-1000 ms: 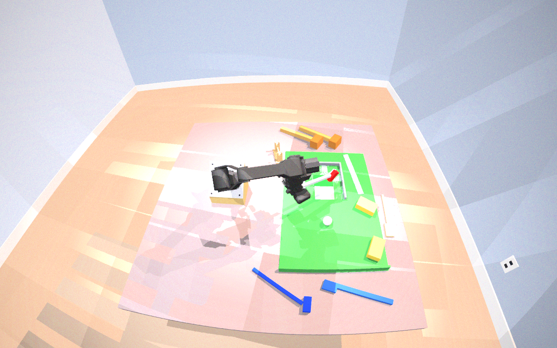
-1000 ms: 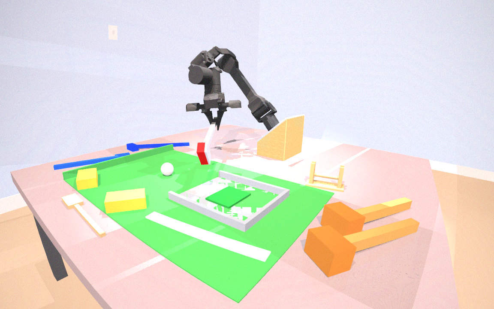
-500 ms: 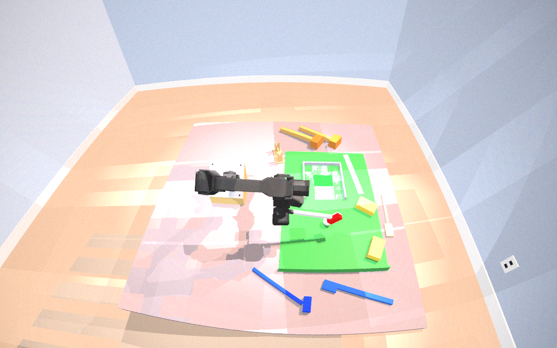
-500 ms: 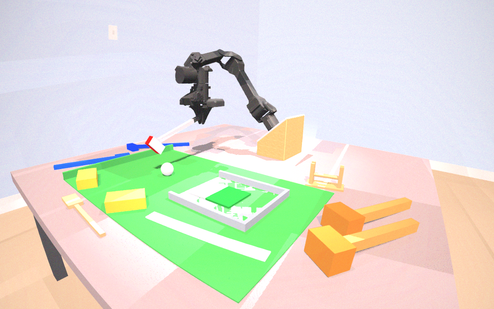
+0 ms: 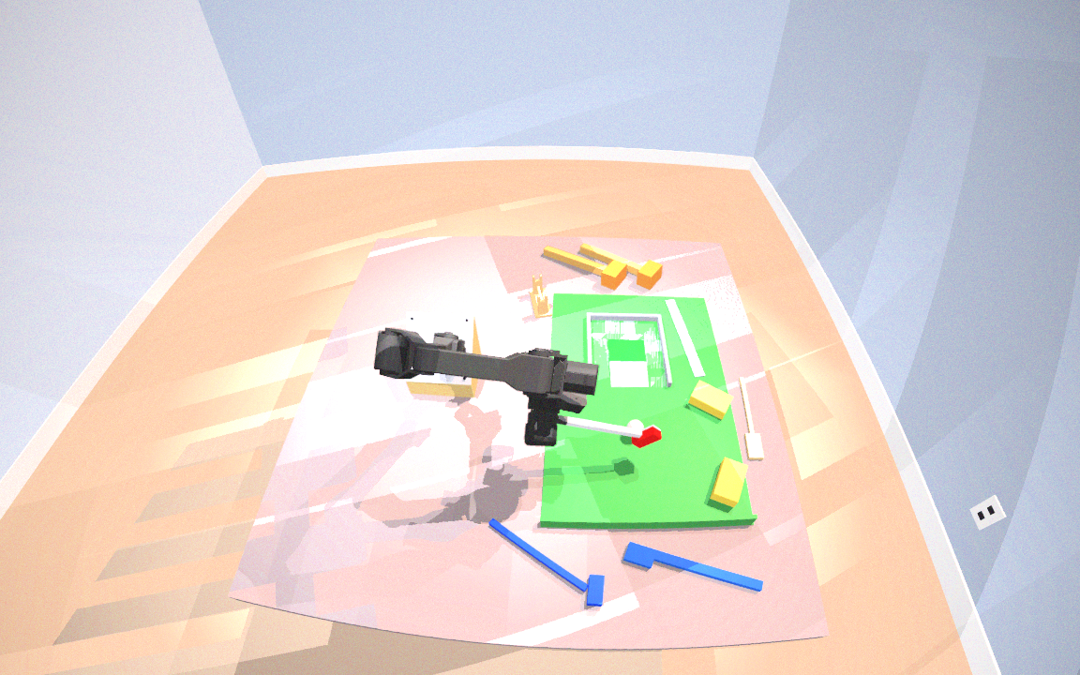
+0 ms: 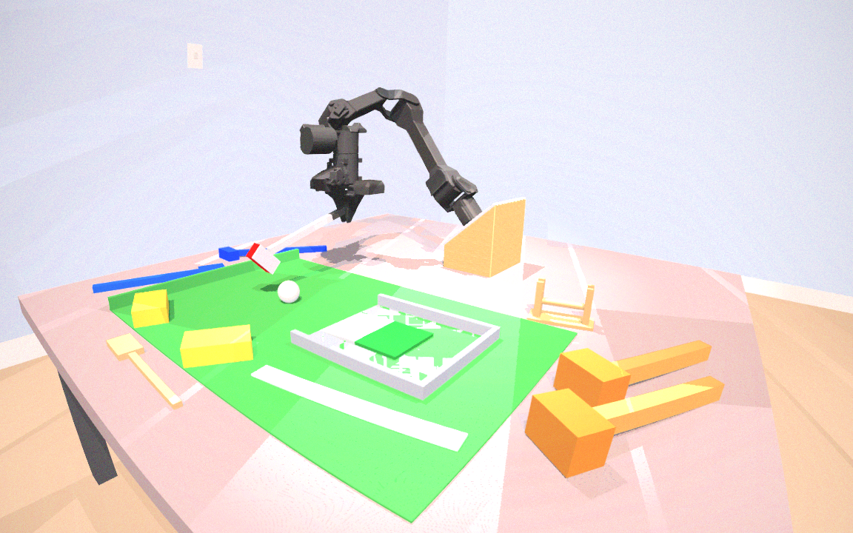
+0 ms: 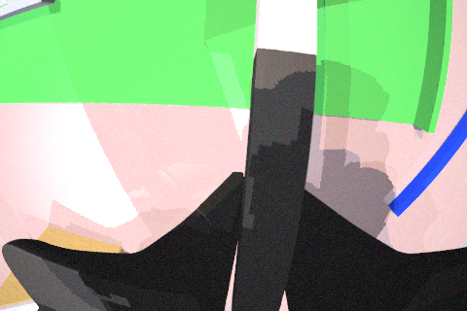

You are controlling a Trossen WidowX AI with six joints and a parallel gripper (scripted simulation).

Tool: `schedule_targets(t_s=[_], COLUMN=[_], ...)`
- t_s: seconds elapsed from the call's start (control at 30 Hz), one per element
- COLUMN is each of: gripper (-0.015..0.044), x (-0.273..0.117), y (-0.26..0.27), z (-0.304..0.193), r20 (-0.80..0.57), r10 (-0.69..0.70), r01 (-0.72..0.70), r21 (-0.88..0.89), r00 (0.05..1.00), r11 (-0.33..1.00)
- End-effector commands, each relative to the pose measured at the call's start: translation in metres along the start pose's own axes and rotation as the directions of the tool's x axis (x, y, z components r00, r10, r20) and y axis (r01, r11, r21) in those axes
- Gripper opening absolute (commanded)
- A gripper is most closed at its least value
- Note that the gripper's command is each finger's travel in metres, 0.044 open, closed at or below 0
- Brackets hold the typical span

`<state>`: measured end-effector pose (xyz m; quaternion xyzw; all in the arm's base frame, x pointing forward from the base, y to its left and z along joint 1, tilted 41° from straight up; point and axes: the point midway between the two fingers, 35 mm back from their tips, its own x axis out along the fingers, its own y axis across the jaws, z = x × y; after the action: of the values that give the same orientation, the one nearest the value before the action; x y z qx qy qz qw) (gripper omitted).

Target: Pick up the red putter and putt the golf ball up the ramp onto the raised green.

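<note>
My gripper is shut on the red putter's dark handle end, pointing down at the green mat's near-arm edge. The putter's white shaft slants down to its red-and-white head, held in the air above the green mat. The white golf ball sits on the mat, partly hidden by the putter in the top view. The raised green lies within a grey wall, with the white ramp on the ball's side.
Two yellow blocks stand on the mat's far side. Two blue clubs lie beyond its raised edge. Two orange mallets and a small wooden stand are at the other end.
</note>
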<state>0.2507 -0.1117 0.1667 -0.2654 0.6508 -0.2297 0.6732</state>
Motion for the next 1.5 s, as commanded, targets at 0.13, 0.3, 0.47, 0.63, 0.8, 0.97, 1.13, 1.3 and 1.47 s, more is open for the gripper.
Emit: schedule_targets(t_s=[0.13,0.3,0.47,0.63,0.8,0.97,1.13,1.3,1.47], gripper=[0.0000,0.0000,0.0000,0.0000,0.0000,0.0000,0.0000,0.0000,0.0000], x=[0.017,0.023,0.031,0.039,0.046,0.044,0.044,0.044,0.046], y=[0.001,0.001,0.001,0.000,0.000,-0.001,-0.001,-0.009,-0.029], z=[-0.001,-0.001,-0.001,-0.001,-0.001,-0.002,-0.002,-0.001,-0.001], r20=[0.002,0.002,0.002,0.002,0.002,-0.004,-0.004,-0.003,0.002], r10=[-0.002,-0.002,-0.002,-0.002,-0.003,-0.007,-0.007,-0.006,-0.005], r01=[0.002,0.002,0.002,0.002,0.003,0.007,0.007,0.006,0.005], r21=[-0.005,-0.005,-0.005,-0.005,-0.005,0.001,0.001,0.000,-0.004], r00=[1.000,1.000,1.000,1.000,1.000,1.000,1.000,1.000,1.000], r11=[1.000,1.000,1.000,1.000,1.000,1.000,1.000,1.000,1.000])
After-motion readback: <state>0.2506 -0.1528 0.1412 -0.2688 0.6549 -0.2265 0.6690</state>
